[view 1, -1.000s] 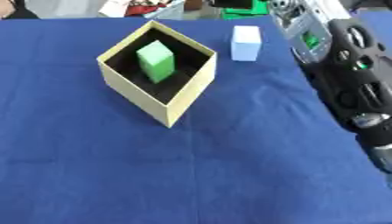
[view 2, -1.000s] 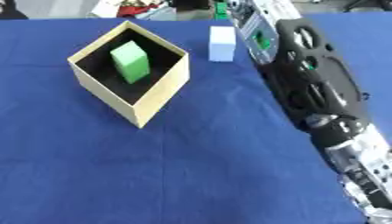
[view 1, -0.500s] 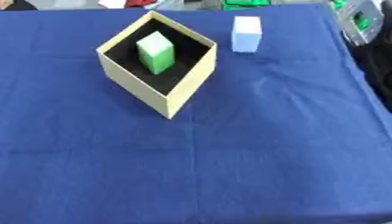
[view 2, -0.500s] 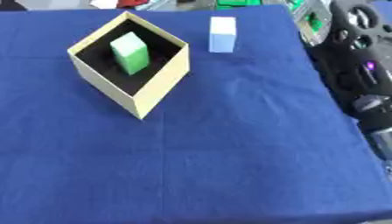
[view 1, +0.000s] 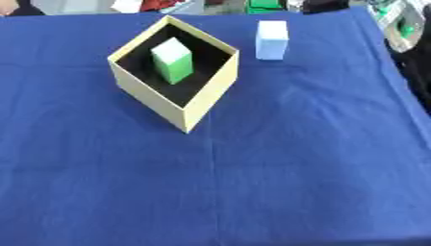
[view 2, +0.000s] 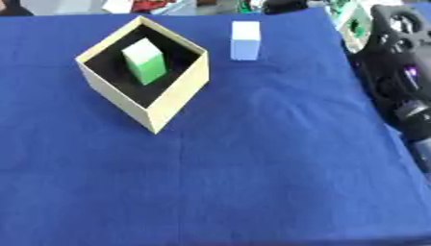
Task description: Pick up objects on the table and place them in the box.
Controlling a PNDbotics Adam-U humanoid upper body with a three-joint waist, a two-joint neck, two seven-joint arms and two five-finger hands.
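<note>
Right eye view shows the box (view 2: 143, 79) turned like a diamond on the blue bench (view 2: 252, 182), open side up so things can drop in. A green block (view 2: 145, 61) sits inside already. A pale blue block (view 2: 245, 40) waits just beside it. The right arm (view 2: 396, 81) is off at the edge; I cannot tell about its fingers.

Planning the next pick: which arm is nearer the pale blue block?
Right. The right arm shows along the right edge, beside the pale blue block. The left arm shows in neither view.
</note>
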